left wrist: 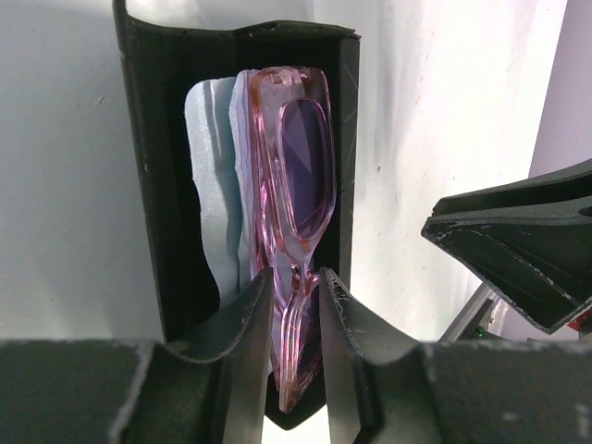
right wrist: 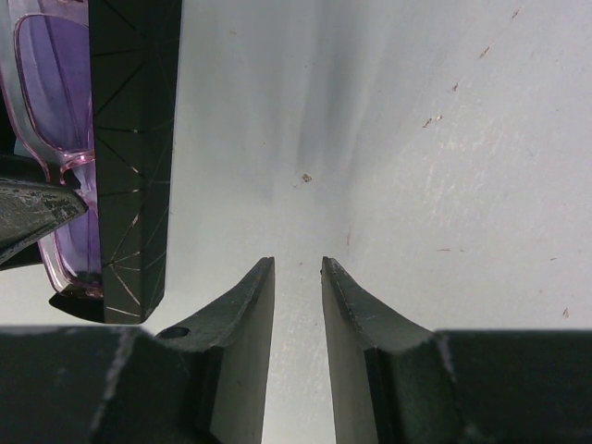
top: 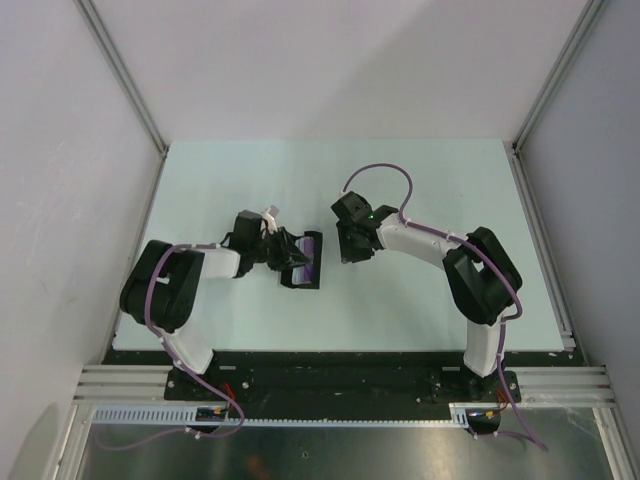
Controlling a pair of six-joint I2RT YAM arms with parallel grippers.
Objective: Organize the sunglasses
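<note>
Pink sunglasses point(left wrist: 305, 166) in black case point(left wrist: 162, 139) between fingers point(left wrist: 245, 333) of left gripper point(left wrist: 294, 277), hold unclear; right gripper point(right wrist: 298, 264) apart.

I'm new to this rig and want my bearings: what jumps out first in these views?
The pink sunglasses with purple lenses stand out, tucked beside a blue cloth inside the open black case, left of the table's centre. The left gripper is closing around their bridge, while the right gripper hangs open and empty over bare table just beside the case.
</note>
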